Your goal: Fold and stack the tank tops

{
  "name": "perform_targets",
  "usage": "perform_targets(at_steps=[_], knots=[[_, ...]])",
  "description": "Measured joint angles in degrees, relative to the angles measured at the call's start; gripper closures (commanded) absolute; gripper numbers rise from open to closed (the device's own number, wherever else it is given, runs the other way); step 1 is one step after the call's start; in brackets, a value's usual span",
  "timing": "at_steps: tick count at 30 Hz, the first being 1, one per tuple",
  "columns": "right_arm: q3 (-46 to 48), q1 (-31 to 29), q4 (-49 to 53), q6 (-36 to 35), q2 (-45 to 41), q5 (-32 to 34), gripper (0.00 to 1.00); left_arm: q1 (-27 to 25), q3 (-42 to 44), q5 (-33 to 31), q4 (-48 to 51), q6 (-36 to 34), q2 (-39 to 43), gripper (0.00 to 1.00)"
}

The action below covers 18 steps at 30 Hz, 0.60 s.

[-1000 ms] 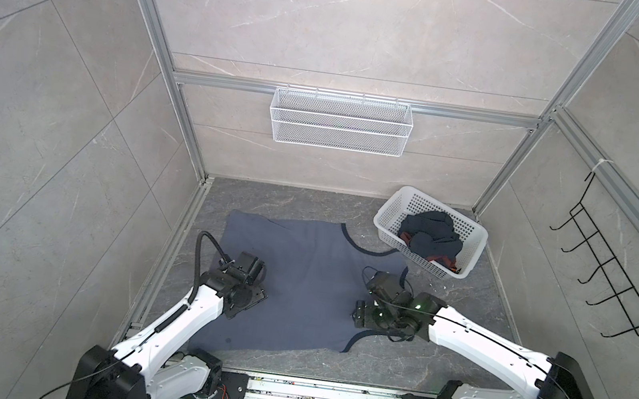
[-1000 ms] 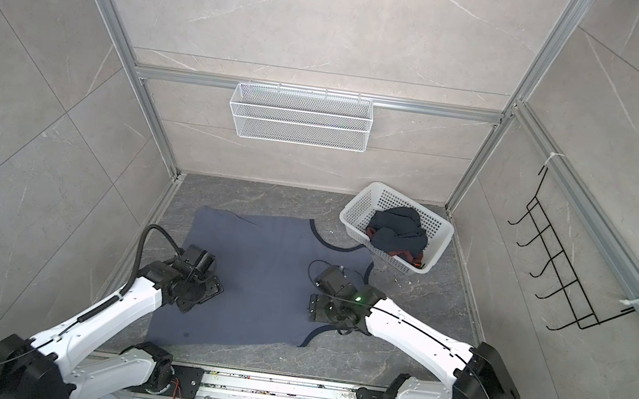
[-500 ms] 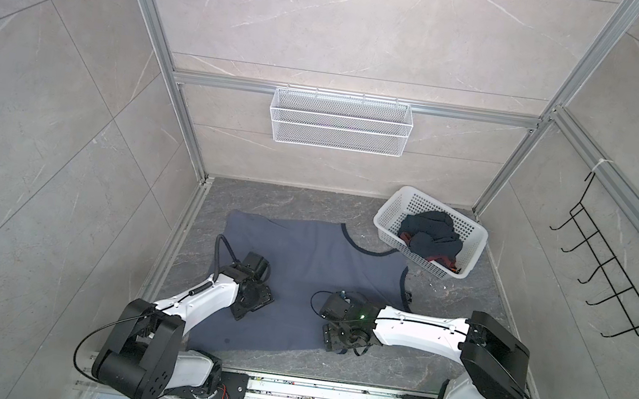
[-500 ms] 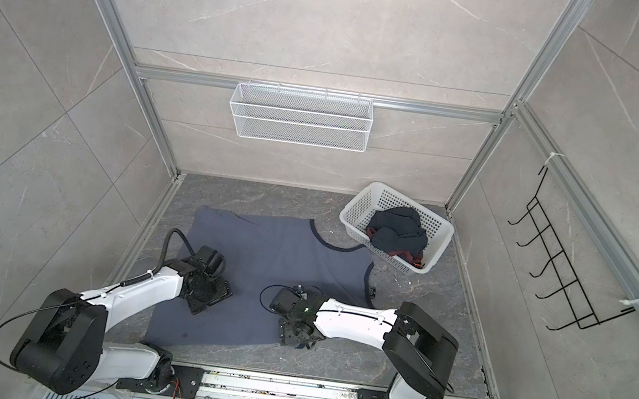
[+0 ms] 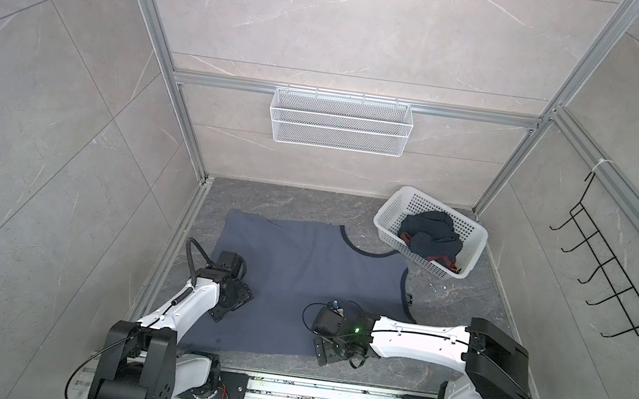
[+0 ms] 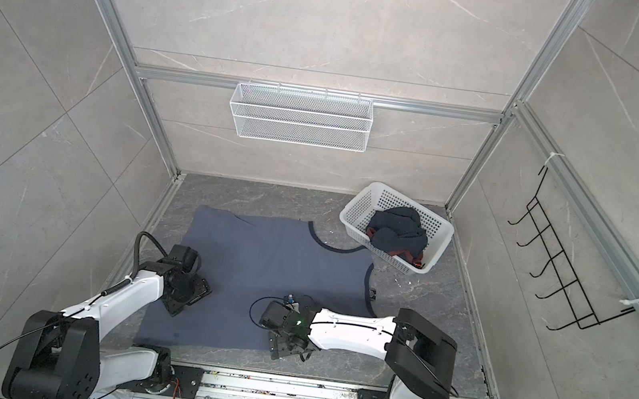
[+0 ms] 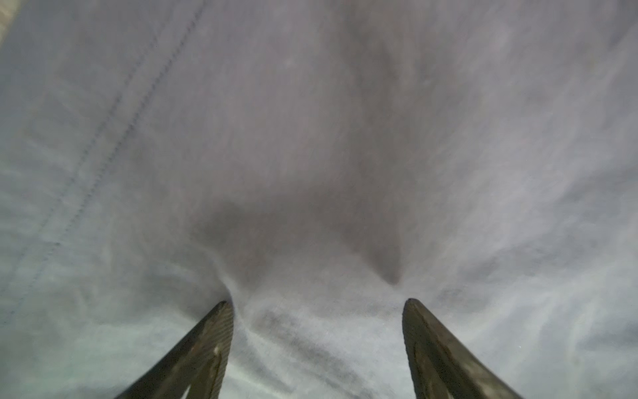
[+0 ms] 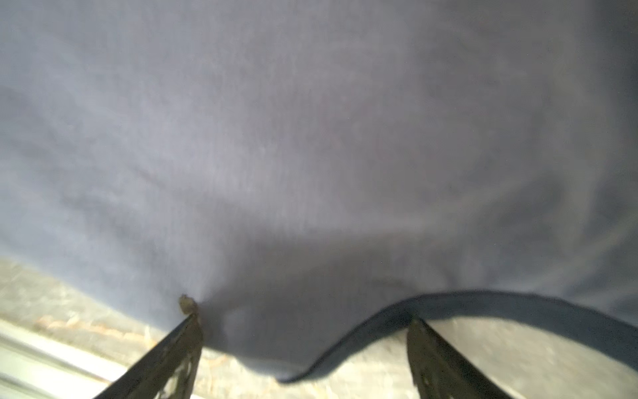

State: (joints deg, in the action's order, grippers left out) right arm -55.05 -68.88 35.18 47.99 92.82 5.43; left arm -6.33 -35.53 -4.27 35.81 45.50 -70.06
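Observation:
The slate-blue tank top (image 5: 309,266) (image 6: 280,262) lies spread flat on the grey floor, its dark-trimmed armholes toward the basket. My left gripper (image 5: 231,302) (image 6: 188,294) stands open on the top's left part; in the left wrist view its tips (image 7: 316,304) press into the puckered cloth (image 7: 310,138). My right gripper (image 5: 325,350) (image 6: 281,346) is open at the top's near edge. In the right wrist view a dark-trimmed corner of the cloth (image 8: 310,138) lies between its spread jaws (image 8: 303,316). The dark navy tank top (image 5: 430,236) (image 6: 397,229) sits crumpled in the basket.
The white perforated basket (image 5: 390,205) (image 6: 359,205) stands at the back right, touching the blue top's strap. A white wire shelf (image 5: 340,127) hangs on the back wall and a black hook rack (image 5: 608,284) on the right wall. A metal rail (image 5: 325,394) runs along the near edge.
My right gripper has swept left and toward the near edge of the blue top, and its jaws have widened. My left gripper has drawn slightly nearer on the cloth's left part.

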Motion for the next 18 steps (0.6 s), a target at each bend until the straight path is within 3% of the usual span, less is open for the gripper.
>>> perform_targets(at_steps=[2,8,12,18], knots=[[-1.2,2.6,1.4,-1.2,-2.8,0.2,0.07,0.0,-4.6,0.0,1.3,-0.7,-1.1,0.20],[-12.2,18.4,1.0,-8.6,-5.6,1.2,0.09,0.2,-25.2,-1.7,1.4,-3.4,-10.6,0.19],[-23.3,25.3,-0.7,-13.6,-0.1,0.5,0.13,2.8,-38.6,-2.7,1.0,-5.3,-21.6,0.20],[-41.2,30.6,-1.1,-19.7,13.9,-2.4,0.20,8.1,-54.4,-3.7,1.9,-8.0,-37.4,0.23]])
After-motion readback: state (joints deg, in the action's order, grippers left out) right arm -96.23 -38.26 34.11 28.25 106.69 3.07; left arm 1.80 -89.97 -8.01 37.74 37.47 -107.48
